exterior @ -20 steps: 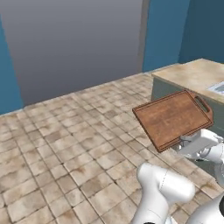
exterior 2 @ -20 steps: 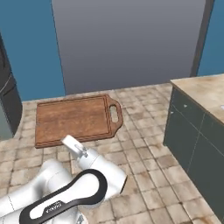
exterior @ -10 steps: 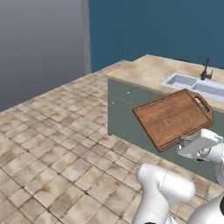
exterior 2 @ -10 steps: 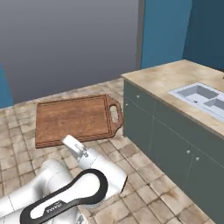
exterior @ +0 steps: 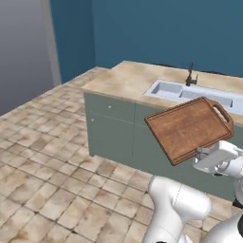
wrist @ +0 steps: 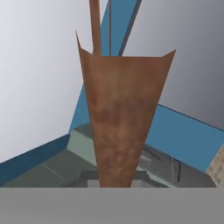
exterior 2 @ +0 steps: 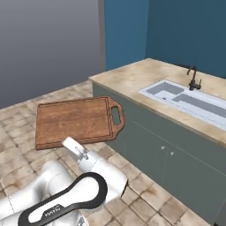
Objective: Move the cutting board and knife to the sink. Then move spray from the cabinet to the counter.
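One pincer (exterior: 201, 153) pinches the cutting board (exterior: 189, 128) by its edge and holds it up in the air. At two o'clock from the board, the sink (exterior 2: 194, 100) sits in the tan worktop (exterior 2: 132, 77).

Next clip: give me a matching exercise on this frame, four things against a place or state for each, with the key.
Things:
1. board
2. sink
3. faucet
4. tool

Places or states:
A. set into the counter top
B. shut on the board's edge
C. held in the air above the floor
D. stands at the basin's far rim

Pairs: 1-C, 2-A, 3-D, 4-B
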Controlling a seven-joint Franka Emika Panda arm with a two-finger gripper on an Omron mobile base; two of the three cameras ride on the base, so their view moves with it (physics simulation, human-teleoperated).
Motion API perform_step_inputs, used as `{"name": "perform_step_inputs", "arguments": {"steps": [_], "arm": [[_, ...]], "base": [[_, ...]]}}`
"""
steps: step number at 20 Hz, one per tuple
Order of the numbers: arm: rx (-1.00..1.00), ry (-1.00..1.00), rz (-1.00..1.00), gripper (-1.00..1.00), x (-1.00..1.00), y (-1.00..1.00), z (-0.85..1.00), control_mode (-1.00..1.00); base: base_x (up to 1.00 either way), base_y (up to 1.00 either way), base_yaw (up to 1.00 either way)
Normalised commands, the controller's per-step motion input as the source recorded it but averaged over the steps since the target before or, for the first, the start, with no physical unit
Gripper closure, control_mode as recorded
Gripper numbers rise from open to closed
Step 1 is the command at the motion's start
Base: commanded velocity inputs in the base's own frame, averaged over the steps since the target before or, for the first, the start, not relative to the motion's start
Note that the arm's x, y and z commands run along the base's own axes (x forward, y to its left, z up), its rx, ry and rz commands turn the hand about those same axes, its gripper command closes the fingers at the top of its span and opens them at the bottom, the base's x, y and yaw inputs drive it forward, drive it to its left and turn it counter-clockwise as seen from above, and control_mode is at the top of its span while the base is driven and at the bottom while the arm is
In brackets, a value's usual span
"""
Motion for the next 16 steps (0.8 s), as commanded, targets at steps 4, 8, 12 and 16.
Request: {"name": "perform_step_inputs", "arguments": {"steps": [4,8,12,16], "arm": [[0.0,0.0,0.0,1.0,0.0,0.0,0.0,1.0],[0.0,0.0,0.0,1.0,0.0,0.0,0.0,1.0],[0.0,0.0,0.0,1.0,0.0,0.0,0.0,1.0],[0.0,0.0,0.0,1.0,0.0,0.0,0.0,1.0]], "base": [[0.98,0.04,-0.23],[1.0,0.1,-0.12],[1.0,0.06,-0.08],[0.99,0.03,-0.05]]}}
